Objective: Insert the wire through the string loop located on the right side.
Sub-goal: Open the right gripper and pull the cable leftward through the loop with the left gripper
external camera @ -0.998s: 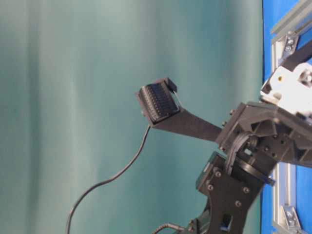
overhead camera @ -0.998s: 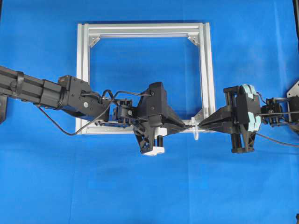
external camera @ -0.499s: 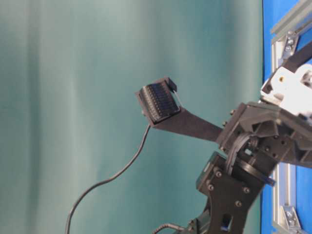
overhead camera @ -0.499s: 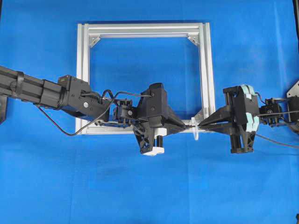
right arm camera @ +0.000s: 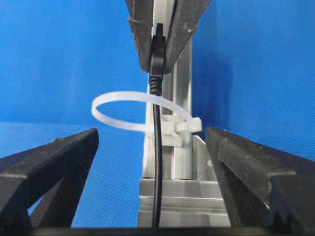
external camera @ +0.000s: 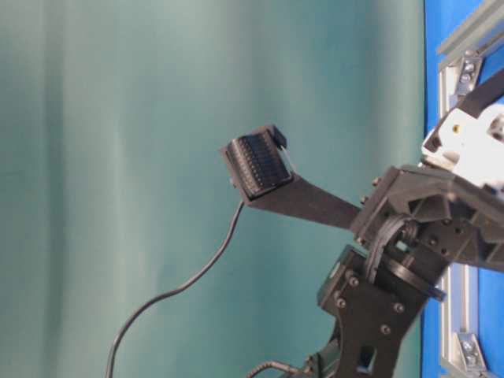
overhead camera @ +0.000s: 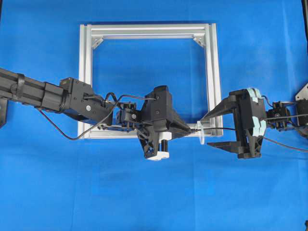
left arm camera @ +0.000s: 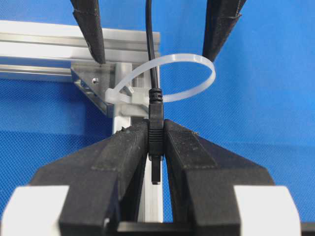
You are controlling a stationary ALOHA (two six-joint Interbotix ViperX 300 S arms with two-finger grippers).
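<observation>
The wire (overhead camera: 222, 128) is a thin black cable that runs through the string loop (overhead camera: 201, 136), a whitish ring tied at the silver frame's (overhead camera: 149, 31) lower right corner. My left gripper (overhead camera: 192, 129) is shut on the wire's plug (left arm camera: 155, 129), just left of the loop (left arm camera: 211, 73). On the loop's other side my right gripper (overhead camera: 208, 131) is open, its fingers (left arm camera: 91, 29) standing apart on either side of the wire (right arm camera: 156, 172) without touching it. In the right wrist view the loop (right arm camera: 113, 105) circles the wire below the left gripper (right arm camera: 157, 46).
The square aluminium frame lies flat on the blue cloth (overhead camera: 154, 192), with triangular brackets (overhead camera: 97, 42) in its corners. Both arms meet over its lower right corner. The table-level view shows a black arm body (external camera: 409, 228) and a hanging black cable (external camera: 181, 291).
My right gripper has opened wide and let go of the wire. The left gripper has kept its hold on the plug and has not moved.
</observation>
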